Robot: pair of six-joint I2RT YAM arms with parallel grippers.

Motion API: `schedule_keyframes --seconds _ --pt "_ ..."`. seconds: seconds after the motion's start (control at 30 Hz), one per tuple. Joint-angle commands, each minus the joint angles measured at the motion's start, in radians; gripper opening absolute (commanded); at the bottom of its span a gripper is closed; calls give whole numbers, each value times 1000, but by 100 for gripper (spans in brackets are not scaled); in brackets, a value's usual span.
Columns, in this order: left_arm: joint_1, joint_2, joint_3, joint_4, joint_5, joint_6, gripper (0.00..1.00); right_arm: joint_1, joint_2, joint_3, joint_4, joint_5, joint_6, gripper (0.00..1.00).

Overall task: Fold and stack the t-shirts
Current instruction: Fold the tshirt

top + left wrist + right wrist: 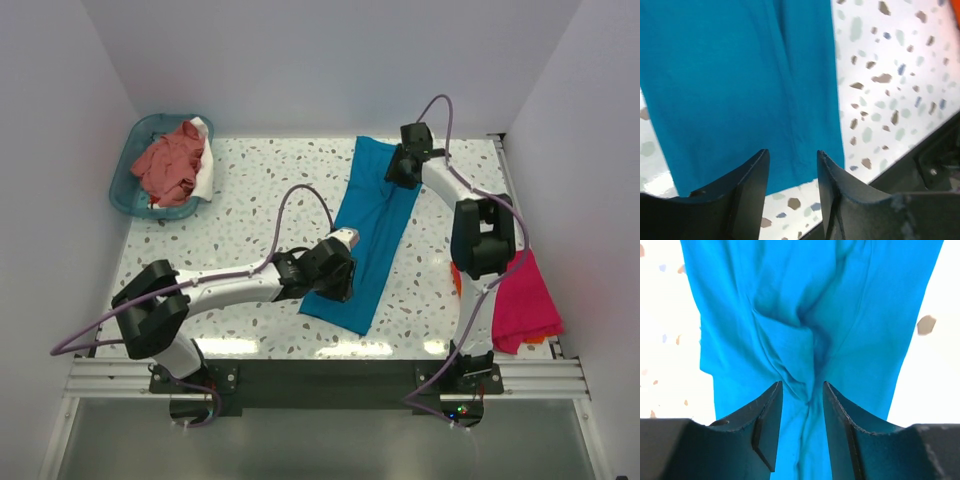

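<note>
The shirt (368,225) lay as a long strip on the table (250,200). It looked soft and limp, so we judged the ends best for holding. Our right gripper (802,386) hovered open over a ridge of it; the left gripper (793,152) was apart over the near hem.

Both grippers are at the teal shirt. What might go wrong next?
The right gripper has only a narrow bunched ridge of the teal-blue t-shirt below its open fingers; a lift may slip. The left gripper hovers open near one hem corner; grasping there could skew the fold. The magenta-pink t-shirt lies at the edge of the table by the right arm; a swing might sweep it off.
</note>
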Motion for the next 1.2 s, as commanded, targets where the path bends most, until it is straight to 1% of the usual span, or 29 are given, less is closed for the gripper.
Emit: schedule_keyframes --seconds 0.0,0.07,0.1,0.17,0.2,0.37,0.67,0.97,1.17 --pt "10 50 45 -78 -121 31 45 11 -5 127 -17 60 -45 42" --pt "12 90 49 -97 -168 44 44 23 42 176 -51 91 -62 42" --pt "12 100 49 -106 -179 48 43 34 61 225 -63 128 -80 41" --pt "12 125 43 -112 -198 54 42 41 111 273 -100 166 -95 41" --pt "12 130 40 -117 -201 57 41 46 125 314 -111 177 -103 42" --pt "12 134 19 -117 -192 63 41 57 188 377 -137 228 -137 42" --pt "12 131 -27 -96 -133 49 40 61 208 347 -123 232 -168 46" --pt "10 108 -64 -74 -104 26 40 60 219 337 -114 252 -184 46" --pt "10 104 -75 -63 -84 17 40 60 224 313 -97 237 -181 44"
